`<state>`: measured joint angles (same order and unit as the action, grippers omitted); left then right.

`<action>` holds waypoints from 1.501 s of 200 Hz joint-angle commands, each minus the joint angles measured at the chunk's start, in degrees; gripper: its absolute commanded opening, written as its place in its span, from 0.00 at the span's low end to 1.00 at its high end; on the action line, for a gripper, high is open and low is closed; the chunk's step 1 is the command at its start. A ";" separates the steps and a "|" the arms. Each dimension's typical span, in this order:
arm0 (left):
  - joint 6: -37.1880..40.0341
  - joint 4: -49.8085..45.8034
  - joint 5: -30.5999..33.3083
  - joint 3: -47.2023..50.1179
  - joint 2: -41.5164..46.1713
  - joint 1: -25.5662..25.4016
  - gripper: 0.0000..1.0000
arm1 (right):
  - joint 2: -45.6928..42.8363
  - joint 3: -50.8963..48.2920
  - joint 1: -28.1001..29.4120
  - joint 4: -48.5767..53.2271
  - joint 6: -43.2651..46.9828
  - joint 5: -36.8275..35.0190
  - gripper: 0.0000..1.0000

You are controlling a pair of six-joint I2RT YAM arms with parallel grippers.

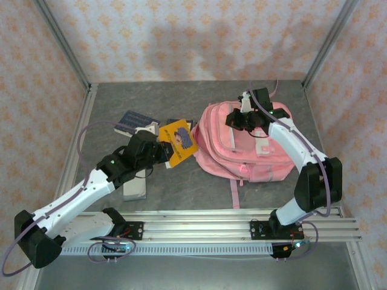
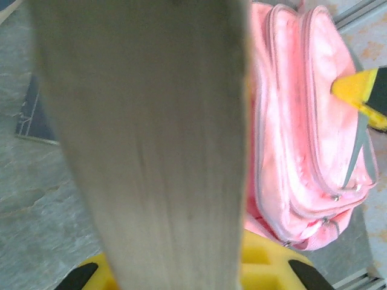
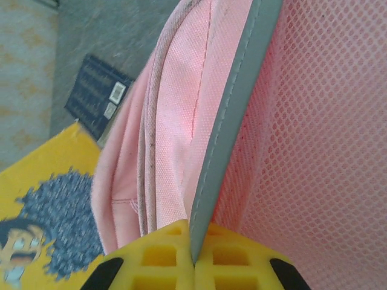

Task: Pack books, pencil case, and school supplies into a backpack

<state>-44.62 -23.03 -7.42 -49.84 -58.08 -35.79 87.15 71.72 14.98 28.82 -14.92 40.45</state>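
From above, the pink backpack (image 1: 242,154) lies flat on the grey worktop (image 1: 181,99), right of centre. The right fingers (image 1: 247,119) sit over its upper left part. The left fingers (image 1: 158,144) pinch the yellow book (image 1: 180,140) by one edge and hold it tilted, just beside the backpack's left side. A navy book (image 1: 133,122) lies further back on the left. A grey-blue book (image 1: 134,188) lies flat beneath the left arm.

From the left wrist, a broad, pale, blurred slab rises between the yellow fingers, too close to make out more. The backpack is to its right, zips and seams facing the camera. A yellow fingertip of the other arm touches the backpack's far side. A corner of the navy book shows on the left.

From the right wrist, the two fingers are pressed together on the backpack's grey edge trim, with pink mesh on one side and pink cloth on the other. The yellow book's cartoon cover is at lower left, and the navy book lies beyond it on the worktop.
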 commanded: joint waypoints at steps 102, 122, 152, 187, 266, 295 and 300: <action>-12.27 40.43 -20.19 2.74 -8.80 1.34 0.00 | -8.50 -4.50 -0.74 -6.34 -3.34 -0.50 0.36; -14.80 44.55 -21.45 2.81 -9.99 1.25 0.00 | -11.46 -3.31 -0.53 -1.69 -2.30 -10.78 0.55; -17.90 48.63 -21.93 2.60 -13.11 0.51 0.00 | -13.33 0.38 2.33 5.03 1.45 -15.74 0.53; -18.49 50.74 -21.51 2.38 -15.91 -1.01 0.00 | -10.40 3.63 6.54 8.21 1.77 -11.84 0.53; -17.70 49.82 -20.61 2.28 -15.83 -1.56 0.00 | -0.02 6.87 11.35 10.61 1.58 -21.43 0.52; -17.96 50.53 -20.79 2.43 -16.47 -1.66 0.00 | 1.69 6.67 11.82 11.12 1.80 -24.42 0.38; -17.96 50.63 -20.79 2.40 -16.50 -1.65 0.00 | 1.78 6.53 11.89 11.10 1.82 -24.66 0.31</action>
<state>-62.63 17.41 -25.12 -45.89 -75.55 -36.67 88.31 76.73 26.63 38.00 -14.04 21.26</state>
